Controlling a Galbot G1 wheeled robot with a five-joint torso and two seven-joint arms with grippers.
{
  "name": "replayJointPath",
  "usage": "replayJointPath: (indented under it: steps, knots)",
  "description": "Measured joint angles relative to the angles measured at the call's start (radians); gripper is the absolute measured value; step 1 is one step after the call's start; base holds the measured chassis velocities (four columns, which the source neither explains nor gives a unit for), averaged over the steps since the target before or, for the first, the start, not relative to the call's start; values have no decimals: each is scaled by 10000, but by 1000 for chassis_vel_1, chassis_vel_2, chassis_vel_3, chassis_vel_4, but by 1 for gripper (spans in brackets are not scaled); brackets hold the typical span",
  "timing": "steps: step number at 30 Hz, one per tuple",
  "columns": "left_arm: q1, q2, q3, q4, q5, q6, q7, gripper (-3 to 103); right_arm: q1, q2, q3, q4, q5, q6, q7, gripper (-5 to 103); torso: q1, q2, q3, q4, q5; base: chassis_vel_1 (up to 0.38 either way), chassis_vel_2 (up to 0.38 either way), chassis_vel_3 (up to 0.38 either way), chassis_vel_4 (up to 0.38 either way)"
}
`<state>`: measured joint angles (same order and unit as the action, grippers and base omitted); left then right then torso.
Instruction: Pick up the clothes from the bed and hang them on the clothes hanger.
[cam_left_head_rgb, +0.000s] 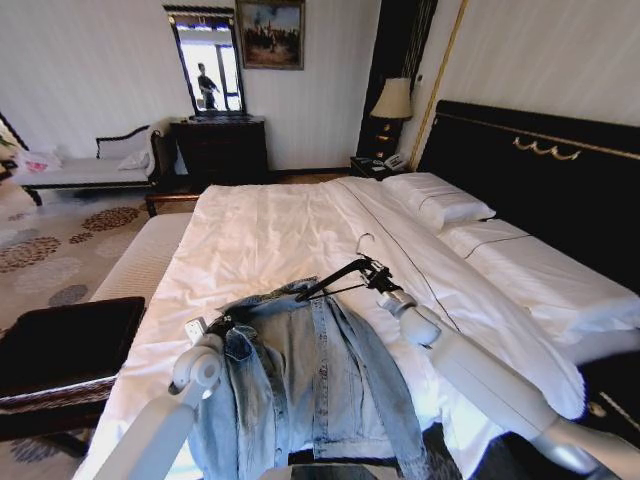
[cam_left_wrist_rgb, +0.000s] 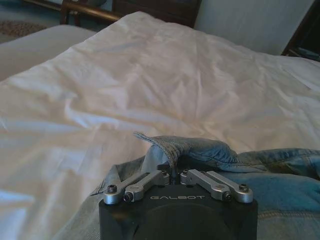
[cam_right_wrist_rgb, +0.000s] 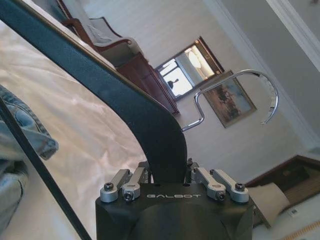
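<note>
The light-blue denim clothes (cam_left_head_rgb: 300, 385) lie spread on the white bed (cam_left_head_rgb: 270, 235), near its foot. My left gripper (cam_left_head_rgb: 222, 322) is shut on a fold of the jacket's edge (cam_left_wrist_rgb: 172, 147) at its upper left corner. My right gripper (cam_left_head_rgb: 375, 275) is shut on the black clothes hanger (cam_left_head_rgb: 335, 280), holding it just above the jacket's collar. In the right wrist view the hanger's thick black arm (cam_right_wrist_rgb: 125, 107) runs up from the jaws, and its silver hook (cam_right_wrist_rgb: 250, 90) stands free.
White pillows (cam_left_head_rgb: 500, 250) lie against the black headboard (cam_left_head_rgb: 540, 165) on the right. A dark bench (cam_left_head_rgb: 60, 345) stands left of the bed's foot. A dresser (cam_left_head_rgb: 220, 150), a chaise (cam_left_head_rgb: 90, 165) and a lamp (cam_left_head_rgb: 392, 100) line the far wall.
</note>
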<state>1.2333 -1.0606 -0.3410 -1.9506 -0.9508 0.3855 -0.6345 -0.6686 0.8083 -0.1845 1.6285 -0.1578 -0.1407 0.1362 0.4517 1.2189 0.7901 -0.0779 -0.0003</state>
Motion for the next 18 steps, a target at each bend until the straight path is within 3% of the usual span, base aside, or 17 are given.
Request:
replayJointPath:
  steps: [18]
  knots:
    - [1154,425,84,-1655,769,-66,490,4,2196,1618,-2459,-2044,-506,-740,-86,32,0,-1,0,-1,2,0,0,0,0]
